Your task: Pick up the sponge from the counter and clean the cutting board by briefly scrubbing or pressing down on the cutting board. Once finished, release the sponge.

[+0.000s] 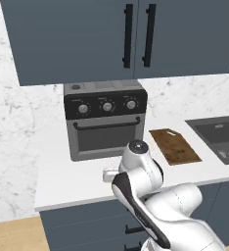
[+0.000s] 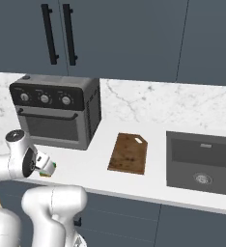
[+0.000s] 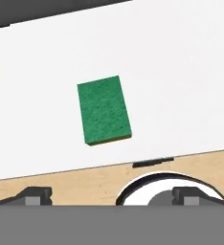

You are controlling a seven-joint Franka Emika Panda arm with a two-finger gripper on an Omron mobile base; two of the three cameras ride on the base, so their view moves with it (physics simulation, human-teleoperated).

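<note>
Hovering my pincer (image 3: 111, 194) wide open and empty above one sponge (image 3: 104, 110) near the desk (image 3: 181, 72) front edge; one cutting board (image 2: 129, 153) lies between one toaster oven (image 2: 54, 111) and one sink (image 2: 202, 161).

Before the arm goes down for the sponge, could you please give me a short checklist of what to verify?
1. Claw open: ok.
2. Sponge lying flat on the counter, green side up: ok.
3. Sponge free of neighbouring things: ok.
4. Sponge centred between the fingertips: not ok, slightly off.
5. Cutting board bare, lying between toaster oven and sink: ok.
6. Claw height above the sponge: cannot tell.
</note>
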